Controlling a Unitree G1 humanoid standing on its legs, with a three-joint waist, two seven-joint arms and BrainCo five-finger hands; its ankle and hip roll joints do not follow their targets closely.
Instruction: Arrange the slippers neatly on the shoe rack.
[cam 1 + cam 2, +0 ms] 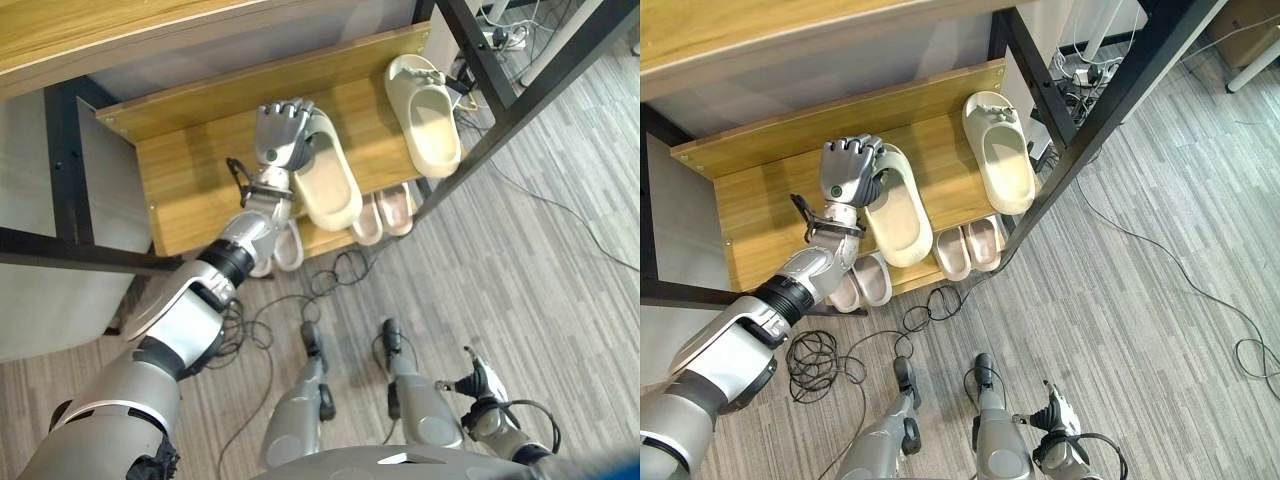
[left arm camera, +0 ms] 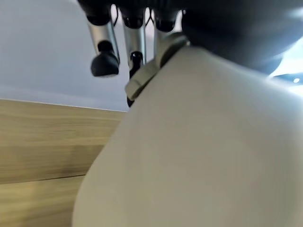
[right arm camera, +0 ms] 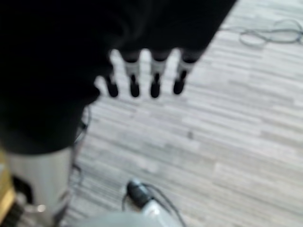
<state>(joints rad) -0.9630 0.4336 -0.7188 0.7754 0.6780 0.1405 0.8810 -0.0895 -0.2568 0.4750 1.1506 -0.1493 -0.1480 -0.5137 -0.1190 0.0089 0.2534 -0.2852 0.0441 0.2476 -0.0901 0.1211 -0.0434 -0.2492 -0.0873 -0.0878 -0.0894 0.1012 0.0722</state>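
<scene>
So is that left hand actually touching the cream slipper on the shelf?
Touching. In the left wrist view the left hand has its fingers curled over the edge of the cream slipper; the eye views agree.

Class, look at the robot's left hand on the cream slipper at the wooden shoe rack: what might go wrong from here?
1. The left hand curls round the toe end of the cream slipper, whose heel overhangs the wooden shelf's front edge; released there, it may tip off.
2. That slipper lies at a different angle from the second cream slipper, so the pair may end uneven.
3. A falling slipper could land on the pale pink slippers below.
</scene>
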